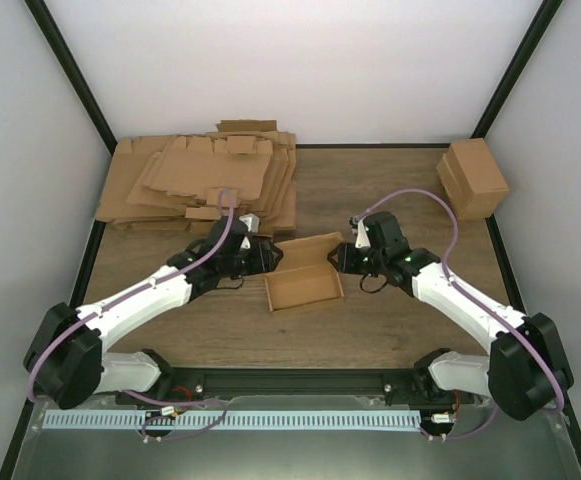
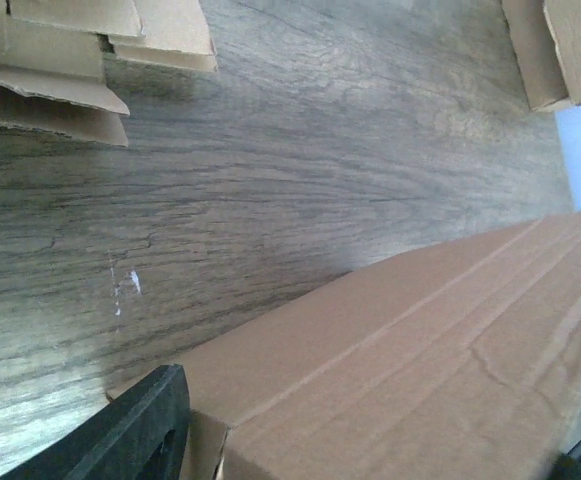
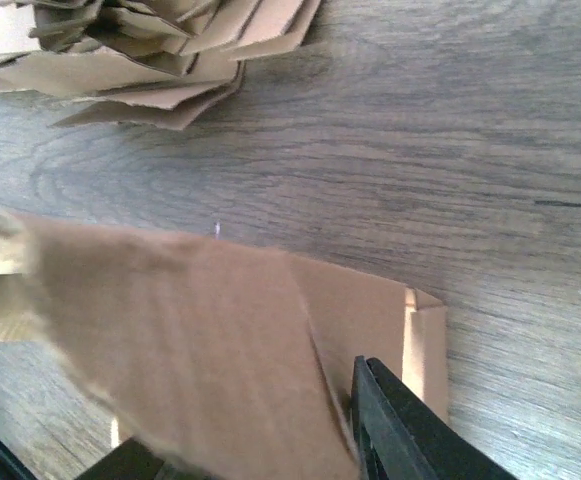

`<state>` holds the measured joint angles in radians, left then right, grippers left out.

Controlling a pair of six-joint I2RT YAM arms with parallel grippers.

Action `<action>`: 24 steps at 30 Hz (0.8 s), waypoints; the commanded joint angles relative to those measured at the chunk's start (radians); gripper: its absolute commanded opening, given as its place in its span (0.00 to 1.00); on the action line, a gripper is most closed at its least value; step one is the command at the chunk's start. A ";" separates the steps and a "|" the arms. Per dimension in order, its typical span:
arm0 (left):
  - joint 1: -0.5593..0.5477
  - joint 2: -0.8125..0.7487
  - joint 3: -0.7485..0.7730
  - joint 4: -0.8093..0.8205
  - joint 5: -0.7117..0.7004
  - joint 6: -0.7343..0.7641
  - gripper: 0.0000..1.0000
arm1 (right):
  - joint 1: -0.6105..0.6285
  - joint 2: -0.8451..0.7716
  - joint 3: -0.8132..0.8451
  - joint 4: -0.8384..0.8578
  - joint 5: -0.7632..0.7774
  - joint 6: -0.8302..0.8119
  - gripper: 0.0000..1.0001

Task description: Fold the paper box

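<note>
Inward, left hand point(image 1: 264, 257) and right hand point(image 1: 345, 258) beside paper box point(image 1: 305, 288).

walls point(image 1: 300, 60): white, on three sides of me | table point(image 1: 370, 170): dark wood grain, under me | posts point(image 1: 72, 70): black, at corners | light: even

Top camera looks steeply down on the paper box point(image 1: 305, 288); both wrist cameras view it close-up from its left and right.
</note>
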<state>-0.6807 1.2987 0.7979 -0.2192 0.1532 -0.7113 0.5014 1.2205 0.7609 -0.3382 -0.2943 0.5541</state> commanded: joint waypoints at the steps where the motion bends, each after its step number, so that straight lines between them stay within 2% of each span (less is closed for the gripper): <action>1: -0.020 -0.063 -0.015 0.014 -0.033 -0.064 0.65 | 0.012 -0.029 -0.032 0.015 0.056 -0.032 0.34; 4: -0.028 -0.094 -0.022 -0.009 -0.049 -0.087 0.77 | 0.012 -0.033 -0.052 0.019 0.078 -0.046 0.33; 11: -0.040 -0.132 -0.056 -0.066 -0.047 -0.105 0.87 | 0.012 -0.040 -0.061 0.040 0.071 -0.056 0.30; 13: -0.043 -0.147 -0.076 -0.059 -0.041 -0.090 0.87 | 0.012 -0.041 -0.058 0.042 0.072 -0.062 0.30; 15: -0.044 -0.151 -0.090 -0.045 -0.023 -0.060 0.83 | 0.012 -0.039 -0.053 0.041 0.072 -0.069 0.30; 19: -0.045 -0.123 -0.101 -0.012 0.005 -0.010 0.66 | 0.012 -0.040 -0.049 0.041 0.067 -0.071 0.30; 24: -0.051 -0.089 -0.093 0.031 0.032 -0.033 0.51 | 0.012 -0.044 -0.051 0.046 0.050 -0.066 0.29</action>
<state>-0.7212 1.1885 0.7044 -0.2493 0.1501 -0.7490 0.5056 1.1984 0.6979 -0.3065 -0.2386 0.4938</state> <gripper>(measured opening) 0.542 0.302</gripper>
